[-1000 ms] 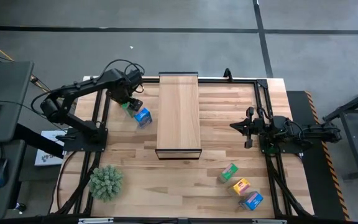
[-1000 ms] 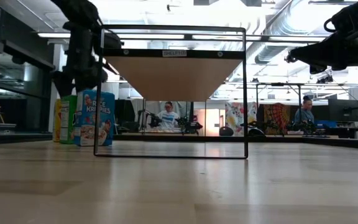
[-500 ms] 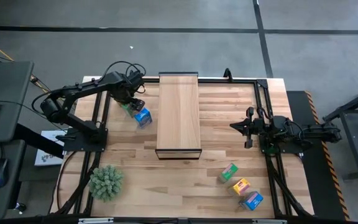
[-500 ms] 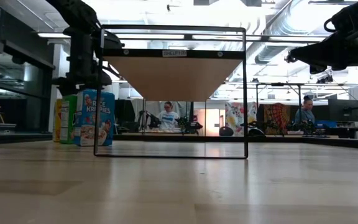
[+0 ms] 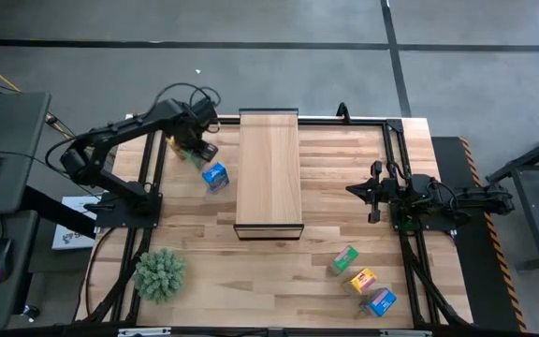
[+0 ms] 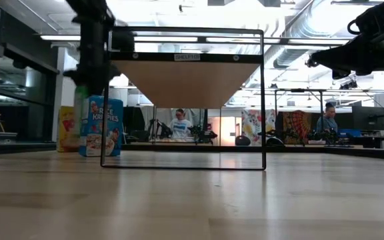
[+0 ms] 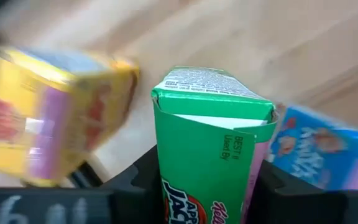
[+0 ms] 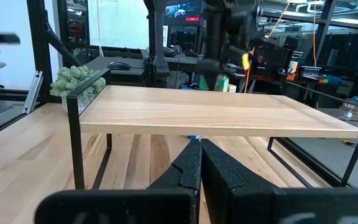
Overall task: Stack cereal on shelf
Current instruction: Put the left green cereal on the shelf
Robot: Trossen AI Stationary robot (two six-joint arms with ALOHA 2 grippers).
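Note:
My left gripper [image 5: 195,150] is shut on a green cereal box [image 7: 210,155] at the table's far left, beside the shelf [image 5: 269,173], a pale plank on a black frame. A blue cereal box [image 5: 215,175] and a yellow one [image 6: 65,129] stand on their bottoms on the table close by. Three more cereal boxes, green [image 5: 344,258], yellow [image 5: 363,279] and blue [image 5: 379,300], sit near the right front. My right gripper [image 5: 354,190] hovers shut, right of the shelf, holding nothing. My left gripper pinches the green box between its two fingers [image 7: 138,177], on two opposite sides [image 7: 166,186] below the box's top end. The arm comes down on it from above. The box [image 6: 80,113] stays upright, raised above the table.
A spiky green plant ball [image 5: 160,272] stands at the near left corner. Black frame rails [image 5: 148,187] run along the table's left and right sides. The shelf's thin legs [image 6: 103,100] stand close to the blue box. People sit in the room beyond.
My left gripper has shut on the green box and gone up with it, drifting a little toward the far edge. The green box, which stood on the table between the yellow and blue ones, is now raised, and the yellow box shows behind it.

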